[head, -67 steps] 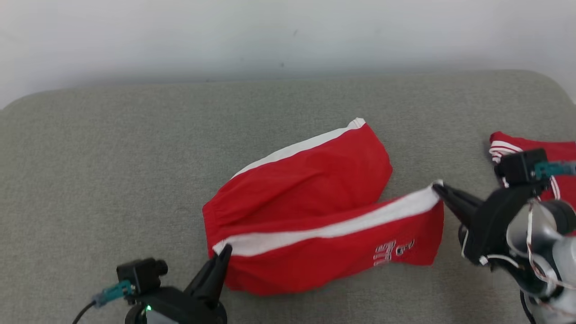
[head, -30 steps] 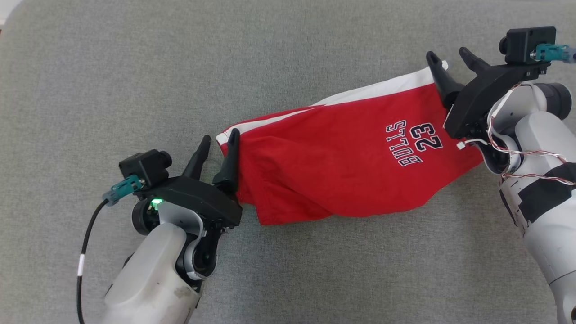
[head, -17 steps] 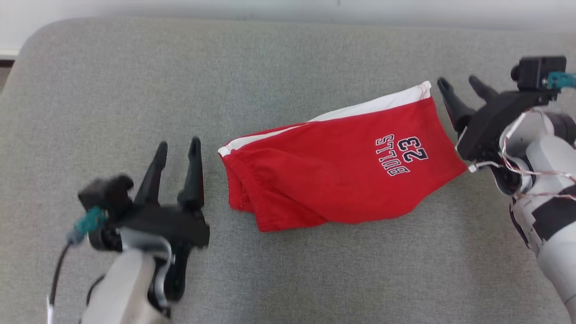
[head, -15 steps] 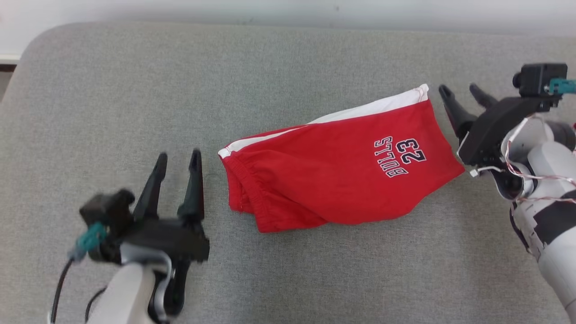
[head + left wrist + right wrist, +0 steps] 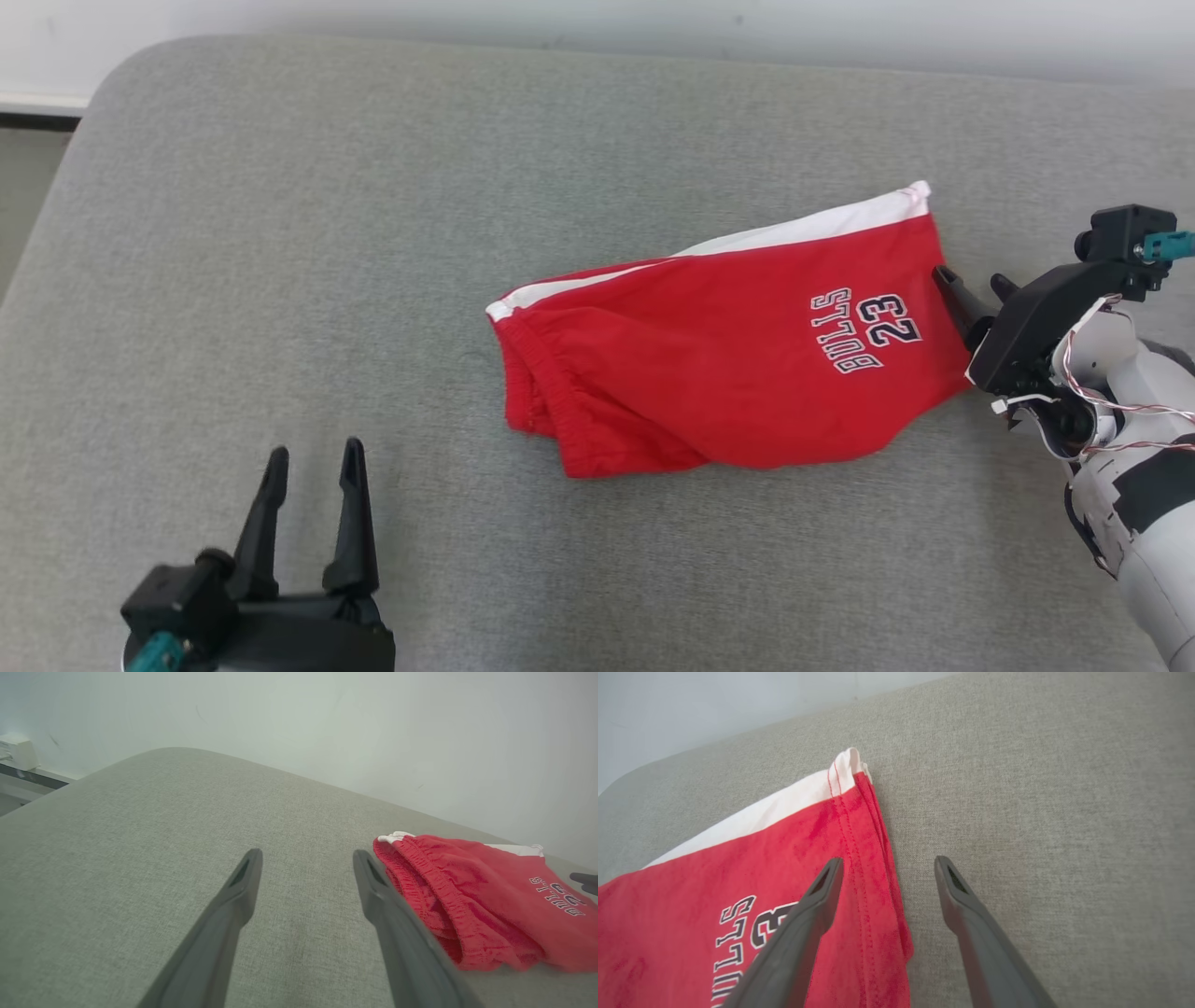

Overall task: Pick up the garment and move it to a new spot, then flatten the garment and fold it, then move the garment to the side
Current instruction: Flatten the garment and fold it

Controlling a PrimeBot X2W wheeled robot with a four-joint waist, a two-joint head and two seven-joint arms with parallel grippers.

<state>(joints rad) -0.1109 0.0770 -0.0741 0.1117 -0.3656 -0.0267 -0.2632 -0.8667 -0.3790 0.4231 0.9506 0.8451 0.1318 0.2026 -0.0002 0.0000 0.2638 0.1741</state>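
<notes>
Right now, your red garment [image 5: 728, 373] lies on the grey padded surface [image 5: 280, 233], a little right of centre in the head view. It is a pair of sports shorts, folded over on itself and lying slantwise, with the gathered elastic waistband [image 5: 546, 401] at its left end and the leg hem at its right end. A white stripe [image 5: 812, 229] runs along the far edge, and dark lettering [image 5: 864, 331] reading BULLS 23 sits near the hem, turned sideways. The cloth is loosely rumpled along the near edge rather than flat. Your left gripper [image 5: 315, 450] sits at the lower left, well apart from the shorts, fingers pointing up the view and spread wide with bare grey fabric between them; in the left wrist view the waistband lies off to the right of its right-hand finger. Your right gripper [image 5: 971, 277] is at the right edge, just beside the hem, and its jaws also stand wide. In the right wrist view one finger crosses over the red cloth by the lettering while the other lies over bare grey surface, with the hem's stitched edge running between them; whether that finger touches the cloth cannot be told. A pale wall [image 5: 560, 19] rises behind the surface
</notes>
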